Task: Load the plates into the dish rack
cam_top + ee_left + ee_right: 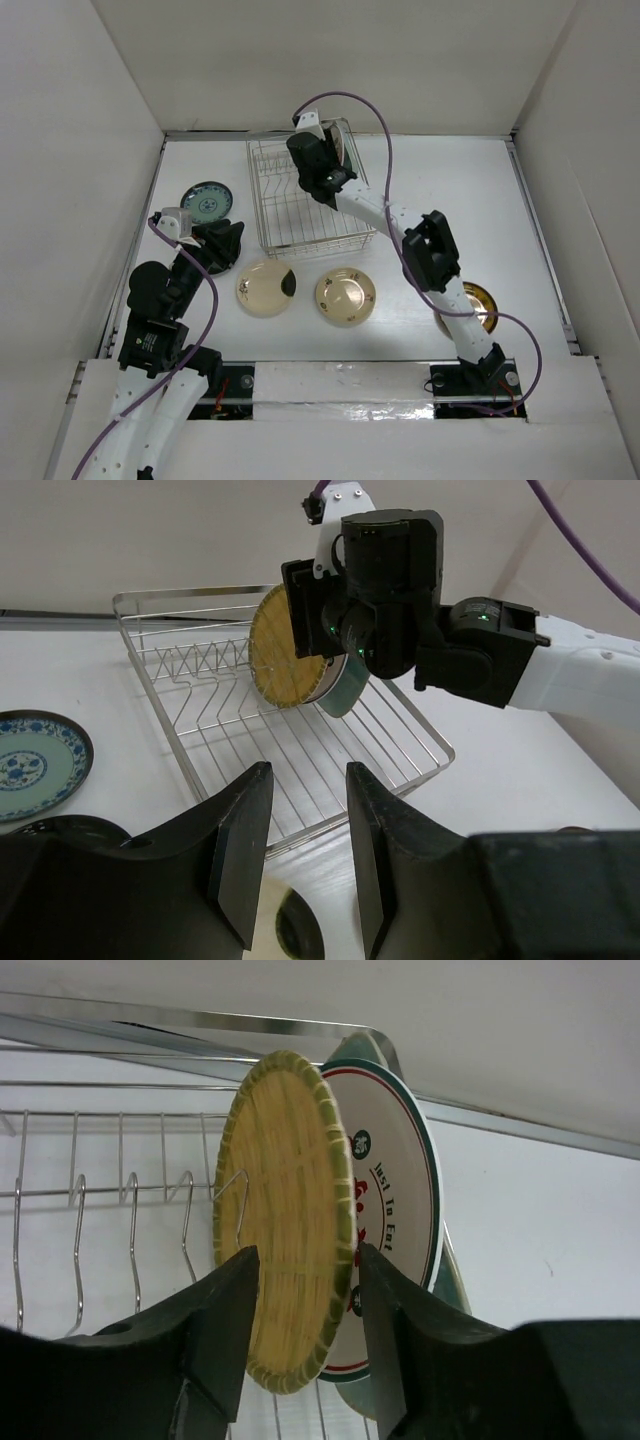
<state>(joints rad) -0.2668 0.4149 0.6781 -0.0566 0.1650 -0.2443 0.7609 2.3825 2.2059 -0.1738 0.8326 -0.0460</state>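
Observation:
The dish rack [275, 215] stands at the back middle of the table. Three plates stand on edge in its far right corner: a woven yellow one [285, 1210], a white one with red marks [395, 1190] and a pale green one [452, 1285] behind. My right gripper [307, 1253] is open, its fingers either side of the woven plate [285, 660]. My left gripper [305, 790] is open and empty, high over the table left of the rack [200, 720]. Flat on the table lie a blue-patterned plate [207, 202], a cream plate with a dark patch [265, 288], a cream-gold plate [345, 296] and a dark-and-gold plate [480, 303].
White walls close in the table on the left, back and right. The right arm [430, 250] stretches across the rack's front right corner. A dark round shape [222, 250] lies under my left gripper, mostly hidden.

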